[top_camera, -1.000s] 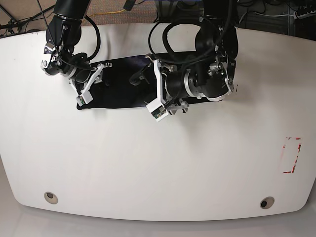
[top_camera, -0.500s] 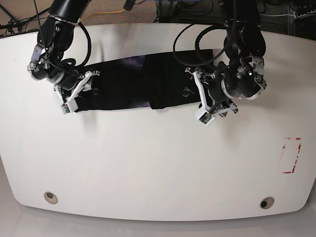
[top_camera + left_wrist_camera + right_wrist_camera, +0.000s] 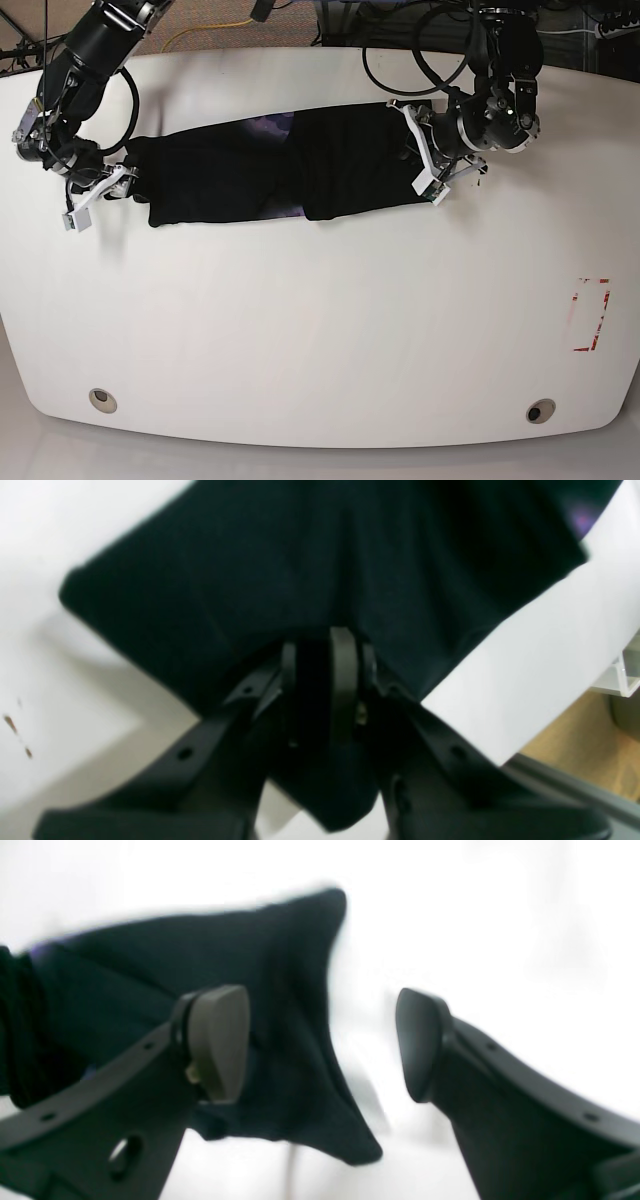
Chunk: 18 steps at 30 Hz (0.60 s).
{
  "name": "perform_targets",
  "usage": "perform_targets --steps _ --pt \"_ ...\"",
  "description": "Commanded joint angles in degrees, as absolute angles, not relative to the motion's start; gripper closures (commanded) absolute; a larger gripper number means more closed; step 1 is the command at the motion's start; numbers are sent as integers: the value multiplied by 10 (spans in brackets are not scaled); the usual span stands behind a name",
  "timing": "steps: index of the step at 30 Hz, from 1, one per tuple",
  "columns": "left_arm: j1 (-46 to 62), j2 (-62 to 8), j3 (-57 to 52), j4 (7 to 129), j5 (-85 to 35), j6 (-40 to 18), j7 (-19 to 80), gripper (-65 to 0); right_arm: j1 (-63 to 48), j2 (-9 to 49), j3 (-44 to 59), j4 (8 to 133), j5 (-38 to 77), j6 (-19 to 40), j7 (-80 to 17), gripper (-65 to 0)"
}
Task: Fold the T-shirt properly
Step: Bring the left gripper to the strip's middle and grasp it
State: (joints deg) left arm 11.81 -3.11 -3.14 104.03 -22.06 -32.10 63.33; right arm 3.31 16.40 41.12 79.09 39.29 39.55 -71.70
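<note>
Overhead base view, two close wrist views

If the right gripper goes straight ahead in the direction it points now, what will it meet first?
Most likely the T-shirt. In the right wrist view the right gripper has its jaws apart, and the black cloth's edge lies just ahead, partly between them. Beyond it is the white table. The blur leaves depth uncertain.

the white surface (image 3: 300,320) carried the black t-shirt (image 3: 270,175), which lay stretched in a long band near its far edge; a red-marked rectangle (image 3: 590,313) sat near its right edge.
</note>
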Motion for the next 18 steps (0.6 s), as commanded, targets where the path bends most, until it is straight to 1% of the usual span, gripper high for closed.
perform_targets --steps 1,4,16,17,18 --pt "114 -31 -31 1035 -229 -321 621 -61 40 179 412 782 408 400 -701 -431" --pt "111 -31 -30 1012 -229 -321 621 -61 38 177 402 782 411 400 -696 -434" --pt "96 -46 -32 1004 -229 -321 621 -61 7 115 345 785 409 400 -692 -428" --pt "95 -46 -32 1004 -229 -321 621 -61 7 110 345 785 409 400 -692 -425" --pt "95 -46 -32 1004 -229 -321 621 -61 7 103 345 785 409 400 -692 -404"
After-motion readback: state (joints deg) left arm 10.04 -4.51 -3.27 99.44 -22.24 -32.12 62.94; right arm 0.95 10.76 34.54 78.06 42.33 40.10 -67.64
